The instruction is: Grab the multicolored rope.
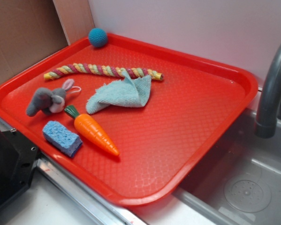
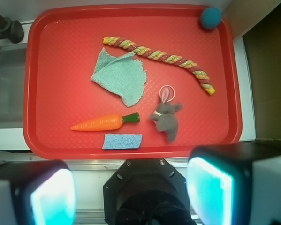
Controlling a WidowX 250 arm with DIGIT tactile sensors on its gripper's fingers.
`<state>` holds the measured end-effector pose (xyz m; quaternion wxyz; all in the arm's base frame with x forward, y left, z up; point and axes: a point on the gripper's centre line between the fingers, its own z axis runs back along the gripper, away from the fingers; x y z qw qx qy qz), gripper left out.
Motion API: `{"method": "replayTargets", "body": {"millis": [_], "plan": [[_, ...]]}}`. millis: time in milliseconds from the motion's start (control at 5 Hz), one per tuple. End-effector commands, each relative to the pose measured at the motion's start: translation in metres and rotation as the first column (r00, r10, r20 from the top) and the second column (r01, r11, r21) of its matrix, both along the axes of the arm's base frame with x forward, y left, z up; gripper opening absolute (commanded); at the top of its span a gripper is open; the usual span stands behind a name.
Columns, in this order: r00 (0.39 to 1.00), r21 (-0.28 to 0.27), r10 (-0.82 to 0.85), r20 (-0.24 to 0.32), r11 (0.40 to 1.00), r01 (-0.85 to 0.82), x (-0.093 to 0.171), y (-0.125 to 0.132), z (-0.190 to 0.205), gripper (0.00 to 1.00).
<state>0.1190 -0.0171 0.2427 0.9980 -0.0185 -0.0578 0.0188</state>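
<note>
Red tray (image 1: 215, 70) beside grey sink (image 1: 253, 187) | multicolored rope (image 2: 160, 56) lying untouched | hand (image 2: 131, 197) spread open

The long, thin twisted cotton rope of yellow, maroon-pink and pale green strands (image 1: 102, 71) (image 2: 161, 56) lies flat and stretched out, bending only slightly along its length. It rests on the red plastic tray (image 1: 187, 122) (image 2: 60, 70), near the tray's far rim as the exterior view shows it. Both of its ends are yellowish. A corner of the light blue-green rag (image 1: 119, 93) (image 2: 121, 77) touches the rope, overlapping it partway along toward one end. Nothing grips it.
</note>
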Motion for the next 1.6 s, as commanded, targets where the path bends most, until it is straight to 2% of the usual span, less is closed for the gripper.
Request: {"method": "replayTargets", "body": {"millis": [0,400,600,800,1000,1200,1400], "plan": [[1.000,0.000,0.000,0.000,1.000,0.000,0.000,0.000,0.000,1.00],[0.977,0.031,-0.208,0.053,0.978,0.206,0.024,0.036,-0.025,1.00],[0.904,0.042,-0.420,0.079,0.907,0.418,0.044,0.055,-0.045,1.00],[0.782,0.024,-0.608,0.139,0.791,0.611,0.069,0.066,-0.066,1.00],[0.656,0.071,-0.734,0.175,0.674,0.736,0.087,0.070,-0.082,1.00],[0.566,0.133,-0.809,0.159,0.585,0.800,0.103,0.075,-0.098,1.00],[0.479,0.164,-0.865,0.152,0.499,0.851,0.117,0.079,-0.118,1.00]]}}
